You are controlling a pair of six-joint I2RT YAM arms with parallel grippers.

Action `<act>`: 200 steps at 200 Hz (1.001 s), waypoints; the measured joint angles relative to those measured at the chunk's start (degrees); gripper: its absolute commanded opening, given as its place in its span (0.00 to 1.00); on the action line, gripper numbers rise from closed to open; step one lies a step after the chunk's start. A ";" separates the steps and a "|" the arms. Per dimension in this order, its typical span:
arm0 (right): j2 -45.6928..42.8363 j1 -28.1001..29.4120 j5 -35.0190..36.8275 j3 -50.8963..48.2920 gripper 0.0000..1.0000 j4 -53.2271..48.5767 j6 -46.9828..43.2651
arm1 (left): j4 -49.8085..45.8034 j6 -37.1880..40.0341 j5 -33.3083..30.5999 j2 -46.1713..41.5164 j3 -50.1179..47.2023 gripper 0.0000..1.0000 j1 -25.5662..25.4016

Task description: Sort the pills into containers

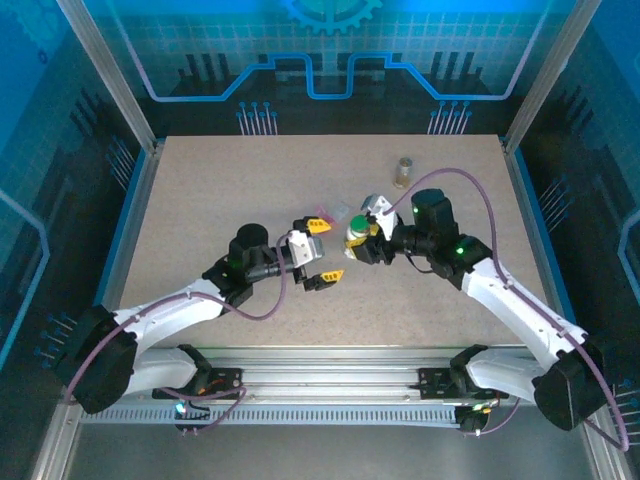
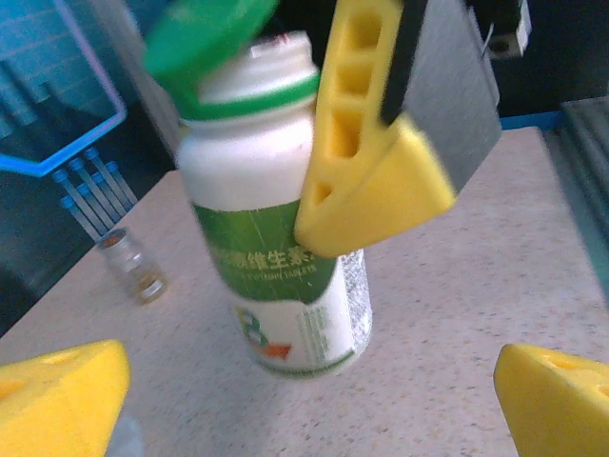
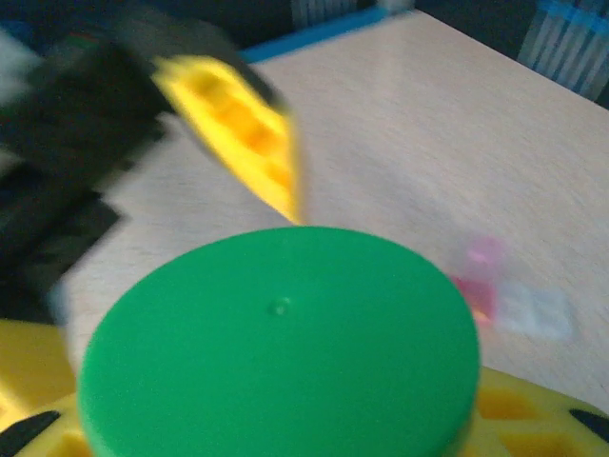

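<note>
Reaching in from the near edge, the left gripper (image 1: 324,251) has its yellow fingers spread wide, and nothing is between them. Just past it, the right gripper (image 1: 361,236) squeezes the white bottle (image 2: 276,257) by its sides, near the middle of the table (image 1: 200,190). The green cap (image 2: 205,33) is tipped up off the white neck. I cannot see inside. A blurry pink container (image 3: 479,271) lies close by. Farther back the amber bottle (image 1: 404,171) stands alone with room all round it and a little yellow-brown at its bottom.
</note>
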 measured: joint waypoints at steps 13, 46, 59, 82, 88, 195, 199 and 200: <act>0.55 -0.13 6.14 -2.99 0.22 2.58 3.69 | 1.44 -2.10 -6.05 -0.02 -1.42 0.99 0.00; 5.16 -0.22 17.31 -7.96 0.22 9.05 10.54 | 1.53 -15.56 -28.15 -1.90 -1.84 0.99 1.62; 7.56 0.04 19.34 -8.92 0.23 11.58 11.93 | -0.87 -22.69 -33.29 -4.37 -1.84 0.99 4.26; 12.57 1.53 21.29 -9.09 0.24 16.31 12.28 | -2.36 -34.18 -39.12 -8.04 -2.19 0.99 8.98; 13.68 1.92 21.40 -9.09 0.25 17.40 12.28 | -2.25 -36.94 -40.17 -8.79 -2.64 0.99 9.64; 29.33 4.35 21.75 -8.24 0.55 30.62 10.10 | -17.42 -54.34 -38.21 -8.39 -1.18 0.99 12.07; 29.35 4.35 21.70 -8.24 0.57 30.91 10.08 | -17.64 -54.34 -37.57 -8.00 -0.85 0.99 12.07; 29.35 4.35 21.70 -8.24 0.58 30.95 10.03 | -17.64 -54.34 -37.48 -7.96 -0.79 0.99 12.07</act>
